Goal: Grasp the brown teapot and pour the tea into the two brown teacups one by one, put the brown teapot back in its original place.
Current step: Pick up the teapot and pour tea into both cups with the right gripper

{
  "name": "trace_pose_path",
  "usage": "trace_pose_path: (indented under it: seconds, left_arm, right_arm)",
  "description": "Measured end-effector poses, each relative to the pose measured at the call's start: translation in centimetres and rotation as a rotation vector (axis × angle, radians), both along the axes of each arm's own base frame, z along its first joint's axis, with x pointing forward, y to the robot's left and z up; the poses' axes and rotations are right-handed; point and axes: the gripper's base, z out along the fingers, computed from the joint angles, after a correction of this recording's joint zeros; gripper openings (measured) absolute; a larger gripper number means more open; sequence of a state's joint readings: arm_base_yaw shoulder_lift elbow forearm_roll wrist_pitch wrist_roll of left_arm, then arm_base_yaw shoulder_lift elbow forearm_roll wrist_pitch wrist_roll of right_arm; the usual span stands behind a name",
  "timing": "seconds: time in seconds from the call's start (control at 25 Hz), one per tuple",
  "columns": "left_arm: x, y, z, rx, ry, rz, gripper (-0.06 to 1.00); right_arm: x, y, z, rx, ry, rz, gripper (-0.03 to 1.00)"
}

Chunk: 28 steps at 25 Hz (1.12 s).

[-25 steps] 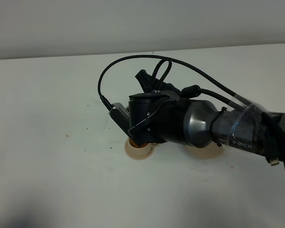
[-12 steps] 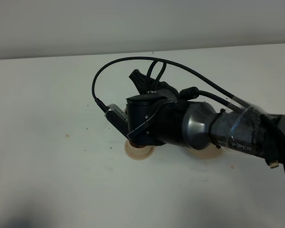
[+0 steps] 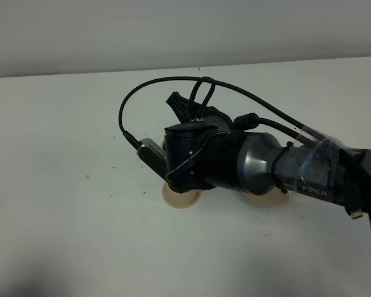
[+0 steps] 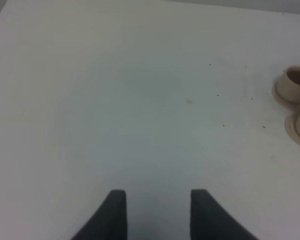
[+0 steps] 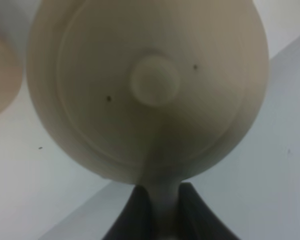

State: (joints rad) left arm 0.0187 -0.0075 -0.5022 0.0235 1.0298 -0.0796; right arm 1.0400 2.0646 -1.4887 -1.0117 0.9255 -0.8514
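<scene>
Where the brown teapot [image 5: 150,85] is: gripped by its handle [image 5: 162,170] in the right gripper [image 5: 164,192], jaws narrow.
Left gripper [image 4: 157,197]: jaws apart, holding nothing, over the bench [image 4: 140,100].
Teacups [image 4: 296,82]: two on saucers [image 4: 279,96], just beside each other.

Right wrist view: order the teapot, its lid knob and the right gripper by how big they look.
1. The teapot: fills most of the frame.
2. The right gripper: only its tips show, nearest the camera, so unsure.
3. The lid knob: small disc.
</scene>
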Motion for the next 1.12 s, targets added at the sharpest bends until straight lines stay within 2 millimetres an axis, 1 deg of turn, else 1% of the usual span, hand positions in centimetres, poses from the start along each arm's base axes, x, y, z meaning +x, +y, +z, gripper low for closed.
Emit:
trace_pose_path:
  seconds: [1.12]
  left_arm:
    - [0.0, 0.0, 0.0, 0.0, 0.0, 0.0, 0.32]
  right_arm:
    - [0.24, 0.14, 0.28, -0.063, -0.036, 0.074, 0.11]
